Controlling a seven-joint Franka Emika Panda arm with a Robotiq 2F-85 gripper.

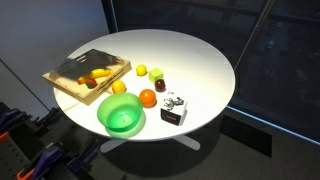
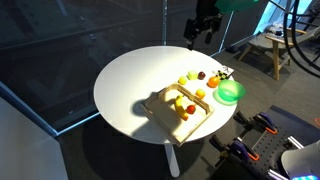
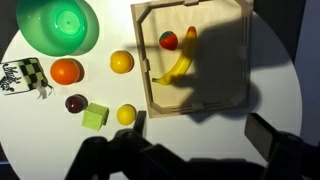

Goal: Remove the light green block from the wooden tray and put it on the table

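Pincer (image 2: 205, 25): high above the counter's far edge in an exterior view, holding nothing; its fingers are spread. In the wrist view only dark blurred shapes fill the lower edge.
Block (image 3: 95, 117): on the bare counter (image 3: 200, 140), outside the tray, between a dark plum (image 3: 76, 103) and a yellow fruit (image 3: 126, 114); judged already moved.
Tray (image 3: 240, 105): near the rim, keeping a banana (image 3: 178, 68) and a red fruit (image 3: 169, 40).
Bowl (image 3: 60, 25): empty, near the counter's edge, beside an orange (image 3: 66, 71).
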